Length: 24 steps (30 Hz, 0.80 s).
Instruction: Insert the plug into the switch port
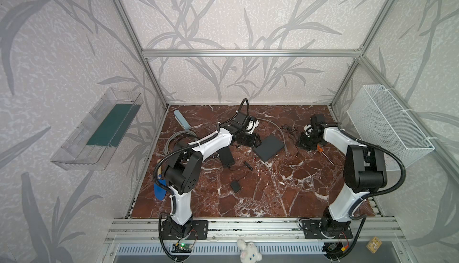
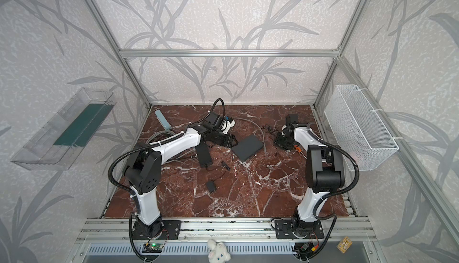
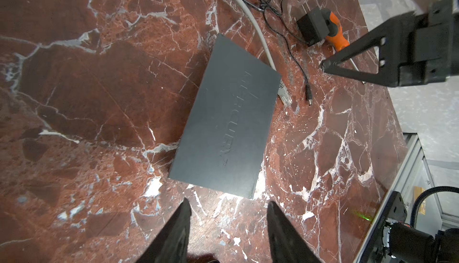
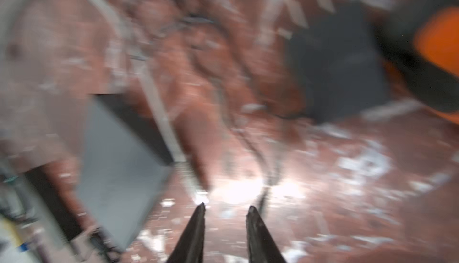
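The switch (image 1: 268,147) (image 2: 247,147) is a flat dark grey box lying on the marble table; none of its ports shows. In the left wrist view the clear plug (image 3: 285,95) on the grey cable (image 3: 250,25) lies right beside the switch (image 3: 228,125). My left gripper (image 3: 228,202) (image 1: 258,140) hovers at the switch's left end, open and empty. My right gripper (image 4: 227,206) (image 1: 298,144) is low over the table just right of the plug, jaws narrowly apart with nothing between them. The right wrist view is blurred; the switch (image 4: 119,169) and cable (image 4: 161,115) still show.
A thin black wire ends in a barrel connector (image 3: 309,99) near the plug. A black adapter (image 3: 313,26) and an orange screwdriver (image 3: 336,33) lie by my right gripper. A black power brick (image 1: 226,157), small adapter (image 1: 234,186) and coiled cable (image 1: 178,140) lie left of centre.
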Available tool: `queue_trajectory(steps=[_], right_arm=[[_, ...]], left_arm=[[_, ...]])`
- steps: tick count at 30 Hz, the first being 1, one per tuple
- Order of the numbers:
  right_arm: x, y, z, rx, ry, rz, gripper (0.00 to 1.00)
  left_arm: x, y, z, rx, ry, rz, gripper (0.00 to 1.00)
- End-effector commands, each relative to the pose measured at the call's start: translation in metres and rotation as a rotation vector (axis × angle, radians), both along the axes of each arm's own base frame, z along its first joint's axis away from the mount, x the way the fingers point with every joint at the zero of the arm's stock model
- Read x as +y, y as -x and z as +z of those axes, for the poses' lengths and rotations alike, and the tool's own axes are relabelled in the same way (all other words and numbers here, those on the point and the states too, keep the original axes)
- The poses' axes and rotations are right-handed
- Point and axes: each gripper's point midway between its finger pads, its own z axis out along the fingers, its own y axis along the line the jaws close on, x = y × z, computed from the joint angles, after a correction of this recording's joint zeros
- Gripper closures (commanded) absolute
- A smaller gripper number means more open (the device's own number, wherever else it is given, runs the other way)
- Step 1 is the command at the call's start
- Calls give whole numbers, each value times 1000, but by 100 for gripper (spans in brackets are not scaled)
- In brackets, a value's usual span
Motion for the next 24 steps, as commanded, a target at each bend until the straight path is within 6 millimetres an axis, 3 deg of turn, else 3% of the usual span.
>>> queue_trajectory(steps=[1,14,24], right_arm=[[-6,2,-10,31,43,-26,73],[-5,-10,-34,80,159,29,73],[-2,14,-50,174,239,90,95]], left_arm=[[-1,-5,2,-24,-16,-3,49],[-2,-5,-2,-33,-16,-12,48],[-5,-7,9,-69,-32,-61,47]])
